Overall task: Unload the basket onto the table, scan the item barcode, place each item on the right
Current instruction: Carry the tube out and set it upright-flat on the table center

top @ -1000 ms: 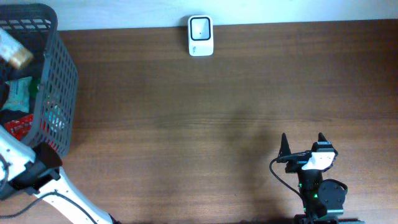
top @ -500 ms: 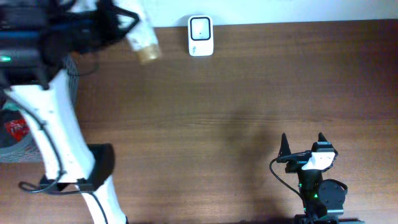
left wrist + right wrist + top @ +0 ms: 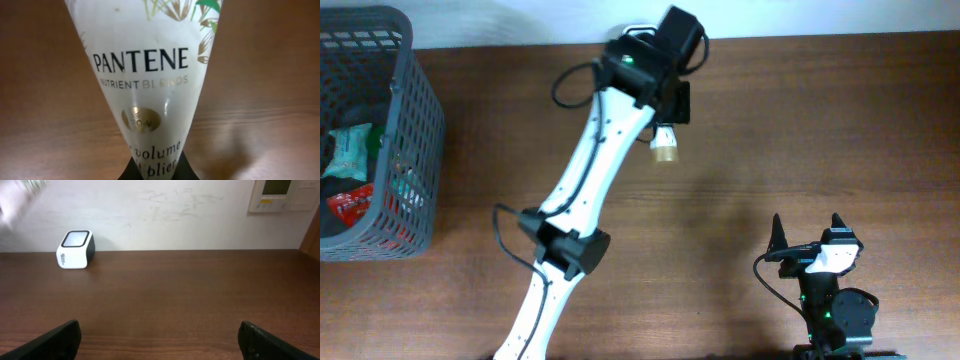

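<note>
- Currently, at far left of the overhead view, a grey mesh basket point(image 3: 420, 140) sits at the left edge of the table point(image 3: 820, 130). It holds a green packet point(image 3: 350, 150) and a red packet point(image 3: 350, 203).
- The left arm point(image 3: 595, 165) runs diagonally from the near edge up to the far side of the table. Its wrist ends over the scanner's spot.
- The left end effector point(image 3: 668, 112) is clamped narrow on a white Pantene bottle point(image 3: 145, 75).
- In the left wrist view the bottle's narrow end sits in the black jaws at the bottom edge. The label faces the camera and the print is upright and readable.
- The bottle's gold cap point(image 3: 665, 153) sticks out from under the wrist toward the near side. The bottle is near the middle at the far side of the table, just in front of the scanner.
- The wrist view shows brown table behind the bottle and a soft shadow at lower right. Whether the bottle touches the table, I cannot tell.
- The scanner point(image 3: 76, 249) is a white box with dark sides and a pale window on top, standing by the wall at the far table edge. In the overhead view it is almost fully hidden under the left wrist, and only a white sliver shows.
- The right wrist view has a blurred pale shape in its top-left corner. I cannot tell what it is.
- The right end effector point(image 3: 807, 225) is at the near right of the table, well apart from the bottle and scanner. It is spread wide with nothing between its fingers point(image 3: 55, 340), and it points toward the far wall.
- A wall panel point(image 3: 285, 195) shows at the upper right of the right wrist view.
</note>
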`<state>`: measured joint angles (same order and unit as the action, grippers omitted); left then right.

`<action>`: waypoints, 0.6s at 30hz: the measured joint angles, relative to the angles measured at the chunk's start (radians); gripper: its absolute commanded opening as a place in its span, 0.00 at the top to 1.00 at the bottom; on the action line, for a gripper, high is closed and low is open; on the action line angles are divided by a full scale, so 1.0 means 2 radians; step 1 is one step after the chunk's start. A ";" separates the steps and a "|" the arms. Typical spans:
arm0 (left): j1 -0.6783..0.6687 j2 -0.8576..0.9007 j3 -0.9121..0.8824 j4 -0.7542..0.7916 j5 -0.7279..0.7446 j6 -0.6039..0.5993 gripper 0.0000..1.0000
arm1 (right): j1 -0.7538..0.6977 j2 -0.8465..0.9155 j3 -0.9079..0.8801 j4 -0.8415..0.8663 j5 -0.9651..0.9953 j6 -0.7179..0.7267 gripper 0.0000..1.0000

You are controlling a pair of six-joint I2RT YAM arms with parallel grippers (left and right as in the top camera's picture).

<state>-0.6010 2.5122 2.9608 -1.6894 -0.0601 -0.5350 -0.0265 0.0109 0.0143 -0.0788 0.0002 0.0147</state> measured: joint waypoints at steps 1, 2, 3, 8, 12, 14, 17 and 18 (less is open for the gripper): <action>-0.002 0.011 -0.015 0.005 -0.001 -0.006 0.95 | 0.000 0.000 0.000 0.000 0.000 0.000 0.02; -0.006 0.024 -0.033 0.020 -0.002 -0.013 0.95 | 0.000 0.000 0.000 0.000 0.000 0.000 0.01; -0.010 0.035 -0.050 0.035 -0.003 -0.017 0.95 | 0.000 0.000 0.000 0.000 0.000 0.000 0.01; -0.029 0.091 -0.101 0.083 -0.004 -0.021 0.87 | 0.000 0.000 0.000 0.000 0.000 0.000 0.01; -0.035 0.113 -0.113 0.105 -0.004 -0.025 0.70 | 0.000 0.000 0.000 0.000 0.000 0.000 0.01; -0.035 0.113 -0.113 0.112 -0.005 -0.028 0.57 | 0.000 0.000 0.000 0.000 0.000 0.000 0.02; -0.030 0.115 -0.075 0.090 -0.006 -0.005 0.29 | 0.000 0.000 0.000 0.000 0.000 0.000 0.01; -0.028 0.115 -0.055 0.083 -0.006 0.003 0.26 | 0.000 0.000 0.000 0.000 0.000 0.000 0.01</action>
<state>-0.6567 2.7419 2.8506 -1.5230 -0.0727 -0.5289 -0.0265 0.0109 0.0143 -0.0788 0.0002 0.0151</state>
